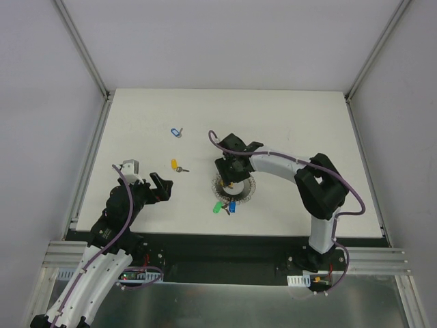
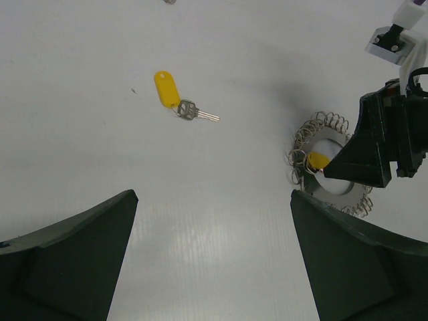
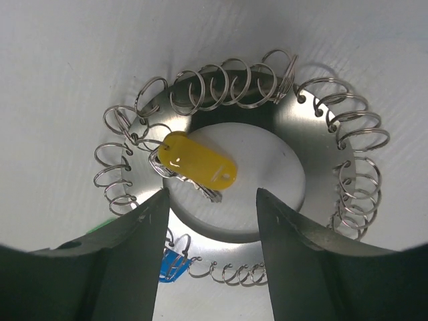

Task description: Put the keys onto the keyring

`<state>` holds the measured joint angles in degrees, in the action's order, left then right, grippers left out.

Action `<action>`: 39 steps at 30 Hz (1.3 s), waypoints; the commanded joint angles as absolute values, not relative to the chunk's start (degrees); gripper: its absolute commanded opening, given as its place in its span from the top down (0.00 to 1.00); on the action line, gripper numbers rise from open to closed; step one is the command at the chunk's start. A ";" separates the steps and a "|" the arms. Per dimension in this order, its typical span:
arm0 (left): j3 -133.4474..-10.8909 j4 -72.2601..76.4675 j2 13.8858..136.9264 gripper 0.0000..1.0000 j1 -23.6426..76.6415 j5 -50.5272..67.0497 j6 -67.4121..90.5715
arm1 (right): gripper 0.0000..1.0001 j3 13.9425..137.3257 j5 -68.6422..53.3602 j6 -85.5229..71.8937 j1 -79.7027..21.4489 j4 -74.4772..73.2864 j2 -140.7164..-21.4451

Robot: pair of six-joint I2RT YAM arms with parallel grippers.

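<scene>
Right hand (image 3: 210, 195) part open just above yellow-tagged key (image 3: 197, 160) on keyring (image 3: 317, 177).

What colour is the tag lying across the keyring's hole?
Yellow tag; clearest in the right wrist view, over the keyring.

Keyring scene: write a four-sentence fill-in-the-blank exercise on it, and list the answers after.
1. The key lying partly over the keyring's centre hole has a ____ tag.
2. The fingers straddling the keyring belong to the ____ arm.
3. The loose key farthest from the keyring has a ____ tag.
4. The left gripper is ____, holding nothing.
Missing words: yellow; right; blue; open.
</scene>
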<state>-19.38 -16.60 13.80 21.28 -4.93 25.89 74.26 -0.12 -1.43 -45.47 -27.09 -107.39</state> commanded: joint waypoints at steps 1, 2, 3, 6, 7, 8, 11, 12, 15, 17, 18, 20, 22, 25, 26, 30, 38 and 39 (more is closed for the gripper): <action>-20.57 -14.85 13.71 0.01 21.18 -4.13 24.26 | 0.44 75.77 -4.83 -3.51 -44.39 -28.03 -108.81; -20.57 -14.85 13.71 0.01 21.18 -4.04 24.34 | 0.44 75.15 -5.97 -4.47 -43.86 -28.12 -108.72; -20.57 -14.85 13.80 0.01 21.18 -4.04 24.35 | 0.45 74.36 -6.32 -5.00 -43.34 -28.21 -108.46; -20.57 -14.85 13.71 0.01 21.18 -4.04 24.26 | 0.45 71.72 -6.86 -6.94 -42.72 -30.84 -106.97; -20.48 -14.85 13.71 0.01 21.18 -4.04 24.34 | 0.45 71.11 -6.94 -7.38 -42.71 -32.76 -105.74; -20.48 -14.85 13.62 0.01 21.18 -4.04 24.35 | 0.45 69.10 -7.29 -7.64 -42.71 -33.57 -104.86; -20.39 -14.85 13.54 0.01 21.18 -4.04 24.52 | 0.44 63.84 -8.08 -8.79 -42.71 -35.50 -101.00; -20.48 -14.77 13.62 0.01 21.18 -3.87 24.52 | 0.43 62.33 -8.26 -8.88 -42.71 -36.46 -99.86; -20.39 -14.77 13.80 0.01 21.18 -3.78 24.70 | 0.43 57.93 -7.48 -9.14 -42.71 -38.66 -95.46; -20.30 -14.68 13.80 0.01 21.18 -3.69 24.78 | 0.43 56.87 -4.94 -8.97 -42.63 -40.16 -93.44; -20.22 -14.59 13.71 0.01 21.18 -3.60 24.79 | 0.43 56.95 -4.05 -8.88 -42.63 -41.65 -91.86; -20.13 -14.41 13.62 0.01 21.18 -3.43 24.79 | 0.43 57.83 -1.77 -8.70 -42.71 -41.84 -90.10; -19.95 -14.24 13.45 0.01 21.18 -3.34 24.87 | 0.44 60.02 -0.88 -9.05 -42.71 -40.00 -87.81; -19.86 -14.15 13.10 0.01 21.18 -3.25 24.87 | 0.50 64.31 2.80 -9.05 -43.24 -36.57 -86.92; -19.86 -14.15 13.01 0.01 21.27 -3.25 24.87 | 0.53 65.47 4.99 -8.88 -43.42 -35.78 -87.27; -19.78 -14.15 12.75 0.01 21.36 -3.25 24.87 | 0.62 68.82 9.40 -10.02 -43.59 -32.44 -90.34; -19.60 -14.15 12.30 0.01 21.36 -3.51 24.87 | 0.65 68.91 11.77 -9.75 -43.42 -30.50 -96.50; -19.60 -14.15 12.48 0.01 21.36 -3.52 24.87 | 0.66 68.82 11.86 -10.02 -43.24 -30.50 -96.76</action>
<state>-19.38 -16.16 12.82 21.30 -4.47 25.91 68.51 8.88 -8.86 -43.29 -31.09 -95.18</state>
